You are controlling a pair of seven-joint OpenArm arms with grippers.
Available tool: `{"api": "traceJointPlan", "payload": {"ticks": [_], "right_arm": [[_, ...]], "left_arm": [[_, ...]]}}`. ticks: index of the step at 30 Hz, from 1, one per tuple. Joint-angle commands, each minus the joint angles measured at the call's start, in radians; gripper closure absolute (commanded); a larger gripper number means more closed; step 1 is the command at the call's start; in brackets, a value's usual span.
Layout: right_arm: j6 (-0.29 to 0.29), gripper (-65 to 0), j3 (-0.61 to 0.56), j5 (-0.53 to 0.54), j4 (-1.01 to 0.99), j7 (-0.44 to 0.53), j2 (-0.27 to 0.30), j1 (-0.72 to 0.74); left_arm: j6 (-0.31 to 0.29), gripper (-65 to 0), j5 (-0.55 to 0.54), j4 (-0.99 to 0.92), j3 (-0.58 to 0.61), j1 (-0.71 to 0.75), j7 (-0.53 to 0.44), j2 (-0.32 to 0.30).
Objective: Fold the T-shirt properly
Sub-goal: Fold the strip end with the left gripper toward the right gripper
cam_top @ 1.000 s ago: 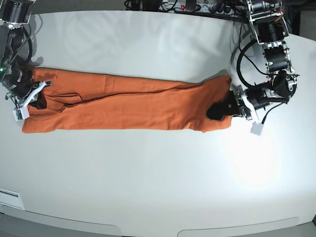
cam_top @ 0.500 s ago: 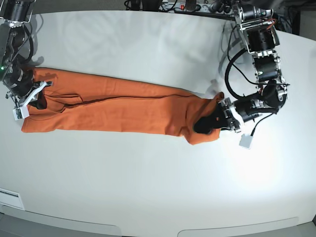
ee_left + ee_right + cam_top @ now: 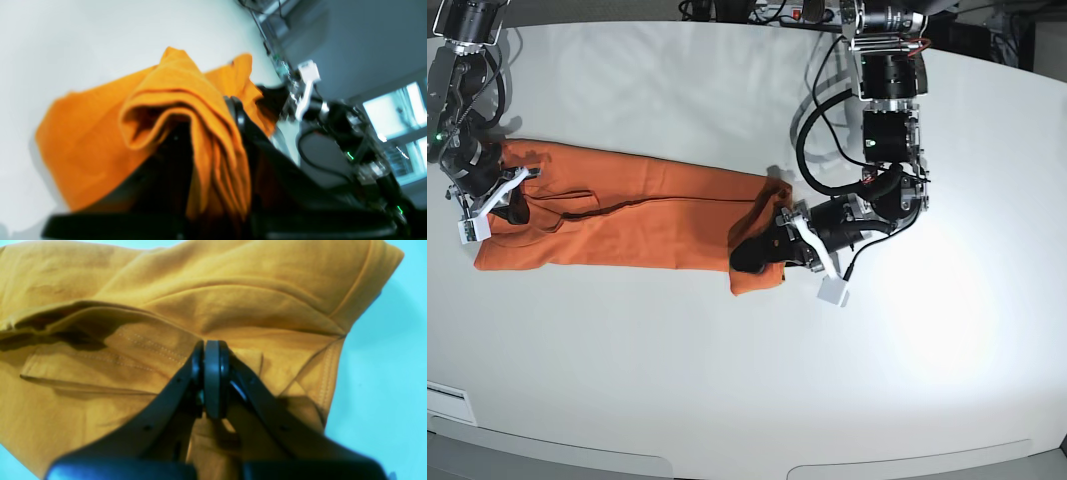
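The orange T-shirt [image 3: 627, 215] lies as a long narrow strip on the white table [image 3: 727, 380]. My left gripper [image 3: 755, 256], on the right in the base view, is shut on the shirt's right end and holds it raised and doubled back over the strip. In the left wrist view the cloth [image 3: 180, 90] drapes over the gripper [image 3: 213, 126]. My right gripper [image 3: 505, 205] is shut on the shirt's left end, low on the table. In the right wrist view its pads [image 3: 211, 373] pinch a seamed fold of the shirt [image 3: 233, 300]. The white tag is hidden.
Cables and a power strip [image 3: 807, 12] run along the table's back edge. A white label [image 3: 447, 402] sits at the front left edge. The right arm [image 3: 307, 86] shows far off in the left wrist view.
My left gripper has carried the shirt's right end well to the left, so the strip is shorter and its end folds back. The right gripper has stayed put.
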Motion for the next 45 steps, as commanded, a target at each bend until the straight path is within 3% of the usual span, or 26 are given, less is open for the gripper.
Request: {"api": "traceJointPlan", "payload": {"ticks": [1, 9, 17, 21, 23, 36, 37, 38, 40, 41, 45], "right_arm": [[0.01, 0.0, -0.002, -0.008, 0.006, -0.039, 0.009, 0.0], [0.011, 0.0, -0.002, -0.008, 0.006, -0.039, 0.009, 0.0], [0.011, 0.0, -0.002, -0.005, 0.006, -0.039, 0.009, 0.0], [0.011, 0.0, -0.002, -0.005, 0.006, -0.04, 0.009, 0.0], [0.011, 0.0, -0.002, -0.005, 0.006, -0.047, 0.009, 0.0], [0.01, 0.0, -0.002, 0.002, 0.006, -0.047, 0.009, 0.0], [0.011, 0.0, -0.002, 0.001, 0.006, -0.047, 0.009, 0.0], [0.011, 0.0, -0.002, 0.002, 0.006, -0.047, 0.009, 0.0], [0.011, 0.0, -0.002, 0.002, 0.006, -0.047, 0.009, 0.0], [0.011, 0.0, -0.002, 0.002, 0.006, -0.047, 0.009, 0.001], [0.011, 0.0, -0.002, 0.002, 0.006, -0.048, 0.009, 0.0]], "left_arm": [[-0.004, 0.0, 0.003, 0.019, 0.001, -0.022, -0.044, 0.016], [-0.004, 0.0, 0.067, 0.017, 0.001, -0.019, -0.085, 0.089], [-0.023, -0.4, 0.102, -0.021, 0.096, -0.019, -0.11, 0.091], [-0.034, -34.5, 0.01, -0.021, 0.139, -0.02, -0.115, 0.091], [-0.033, -40.8, 0.001, -0.021, 0.146, -0.02, -0.147, 0.091], [-0.073, -40.4, -0.048, -0.021, 0.151, -0.021, -0.153, 0.091], [-0.073, -38.3, -0.048, -0.021, 0.151, -0.02, -0.156, 0.091], [-0.073, -31.6, -0.045, -0.021, 0.148, -0.02, -0.154, 0.091], [-0.073, -6.2, -0.003, -0.021, 0.144, -0.019, -0.148, 0.091], [-0.051, 0.0, 0.028, -0.021, 0.144, -0.019, -0.14, 0.091], [0.034, 0.0, 0.22, -0.021, 0.15, -0.016, -0.124, 0.091]]}}
